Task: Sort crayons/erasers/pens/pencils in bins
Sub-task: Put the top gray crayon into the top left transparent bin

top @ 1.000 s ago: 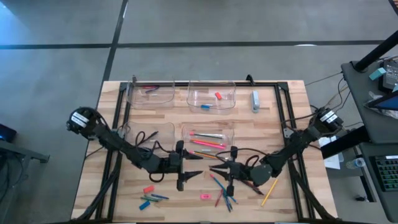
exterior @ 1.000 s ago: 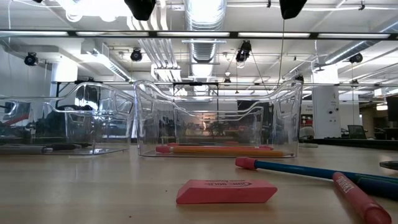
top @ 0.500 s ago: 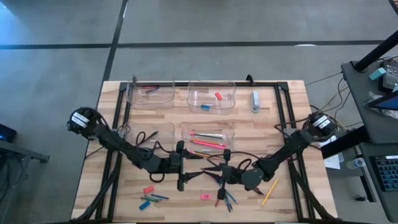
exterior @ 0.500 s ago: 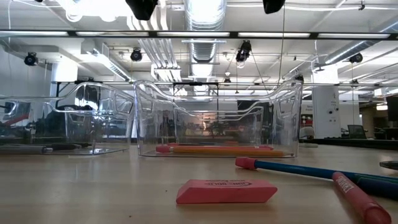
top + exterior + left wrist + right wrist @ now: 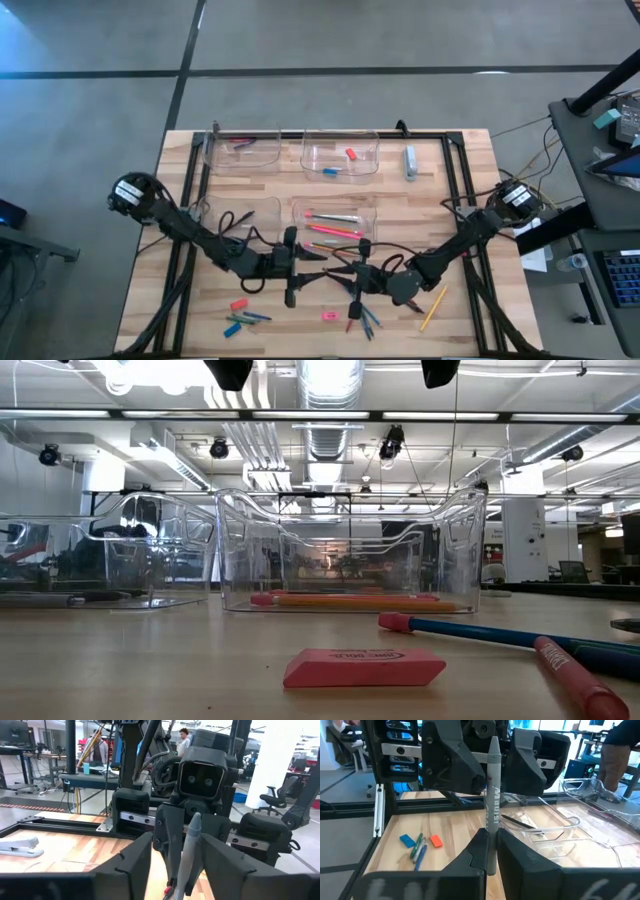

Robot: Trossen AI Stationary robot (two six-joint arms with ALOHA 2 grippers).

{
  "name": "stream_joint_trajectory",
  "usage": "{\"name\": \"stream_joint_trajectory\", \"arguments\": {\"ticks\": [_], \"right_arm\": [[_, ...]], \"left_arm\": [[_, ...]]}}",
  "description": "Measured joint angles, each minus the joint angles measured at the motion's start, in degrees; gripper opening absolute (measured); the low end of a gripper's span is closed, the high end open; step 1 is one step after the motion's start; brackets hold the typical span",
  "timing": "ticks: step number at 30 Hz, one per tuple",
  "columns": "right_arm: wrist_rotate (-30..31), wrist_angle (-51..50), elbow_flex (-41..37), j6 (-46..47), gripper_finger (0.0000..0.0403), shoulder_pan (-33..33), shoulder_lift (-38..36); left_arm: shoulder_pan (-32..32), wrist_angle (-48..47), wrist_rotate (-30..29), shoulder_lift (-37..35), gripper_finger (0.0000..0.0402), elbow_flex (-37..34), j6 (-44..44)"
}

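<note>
Near the table's front middle, right gripper (image 5: pixel 352 281) clamps a grey crayon (image 5: pixel 492 810) by its lower end, the barrel standing up between the fingers in the right wrist view. Left gripper (image 5: pixel 322 274) faces it head-on, close by; its fingers (image 5: pixel 131 860) stand apart on either side of the crayon's tip, no contact visible, so spread and holding nothing. Just below the two grippers, loose crayons (image 5: pixel 366 320) and pens lie crossed on the wood, with a pink eraser (image 5: pixel 329 315) beside them and a yellow pencil (image 5: pixel 432 308) off toward the right arm. Toward the left front corner: a red eraser (image 5: pixel 238 304), a blue eraser (image 5: pixel 231 329), and short blue and green sticks (image 5: pixel 251 318). Behind the grippers, the nearer middle bin (image 5: pixel 374 213) holds pink, orange and green pencils (image 5: pixel 335 228). Left of it a bin (image 5: pixel 200 210) partly hidden by the left arm. Far row: one bin (image 5: pixel 276 148) with dark pens, one bin (image 5: pixel 376 150) with a red and a blue eraser. A stapler (image 5: pixel 410 161) lies right of that far bin. In the low view the pink eraser sits nearest, crayons to its right.
</note>
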Motion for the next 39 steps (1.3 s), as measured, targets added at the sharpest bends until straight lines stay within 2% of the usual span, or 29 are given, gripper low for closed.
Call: {"name": "stream_joint_trajectory", "arguments": {"ticks": [5, 11, 15, 21, 30, 34, 37, 39], "right_arm": [[0.0, 0.0, 0.0, 0.2, 0.0018, -0.1, 0.0], [-0.1, -0.1, 0.0, 0.4, 0.0019, -0.2, 0.0], [-0.2, -0.4, 0.0, -0.3, 0.0037, -0.2, 0.0], [-2.6, -4.7, 0.0, 1.6, 0.0102, -0.3, -0.1], [-3.8, -8.6, 0.0, 4.0, 0.0236, -0.3, -2.1], [-3.7, -12.8, 0.0, 4.2, 0.0286, 0.0, -4.5], [-3.6, -18.2, 0.0, 7.2, 0.0309, 0.2, -7.0], [-3.6, -21.6, 0.0, 9.8, 0.0316, 0.2, -8.3]], "left_arm": [[0.0, 0.0, 0.3, 0.0, 0.01, 0.1, 0.0], [0.0, -1.0, 2.2, 0.0, 0.0019, 0.2, 0.1], [0.0, -1.0, 2.4, 0.0, 0.0016, 0.2, 0.1], [0.1, -1.0, 2.5, 0.0, 0.0015, 0.1, 0.2], [0.1, -2.6, 2.5, -1.3, 0.0013, -0.1, 2.3], [0.1, -13.0, -1.6, -6.1, 0.0012, 0.5, 4.2], [0.5, -26.3, -9.5, -12.4, 0.0012, 1.4, 7.1], [2.0, -38.3, -15.7, -17.1, 0.0012, 2.5, 7.5]]}}
